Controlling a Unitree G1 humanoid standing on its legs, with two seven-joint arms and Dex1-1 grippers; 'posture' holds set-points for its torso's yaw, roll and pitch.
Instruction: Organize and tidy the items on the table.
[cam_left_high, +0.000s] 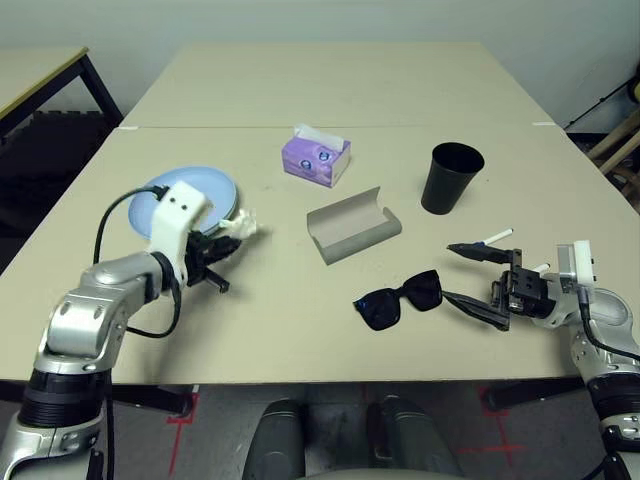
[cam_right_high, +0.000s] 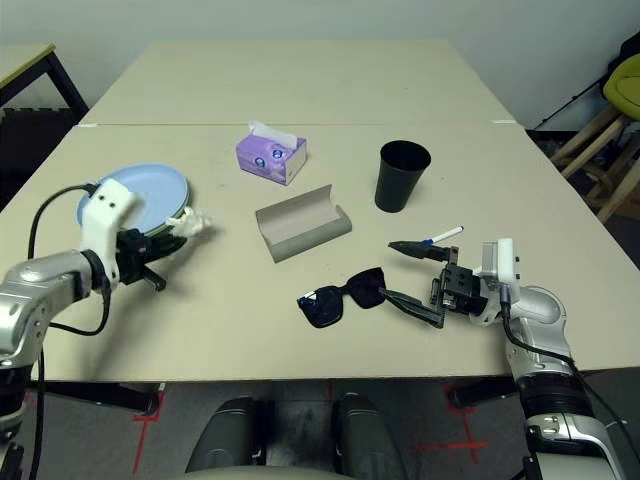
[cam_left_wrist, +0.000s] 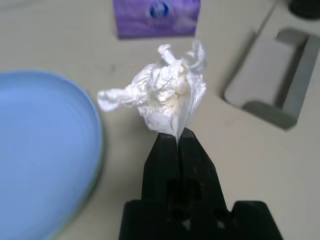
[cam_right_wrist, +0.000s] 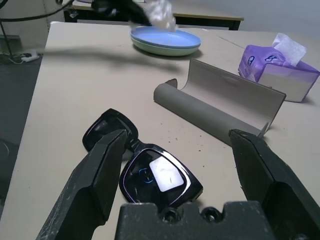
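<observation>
My left jaws (cam_left_wrist: 177, 137) pinch the tissue (cam_left_wrist: 165, 95) by one corner, so I should carry it slowly; right jaws (cam_right_wrist: 177, 150) stand wide, sunglasses (cam_right_wrist: 142, 162) beyond them.

Pretty even indoor light, soft and flat, with only faint shadows under stuff on the table (cam_left_high: 300, 330). Beyond the left gripper (cam_left_wrist: 177, 137)'s fingertips the crumpled tissue (cam_left_wrist: 165, 95) looks blown out (background's mushy too). The sunglasses (cam_right_wrist: 145, 165) lens catches a bright reflection.
</observation>
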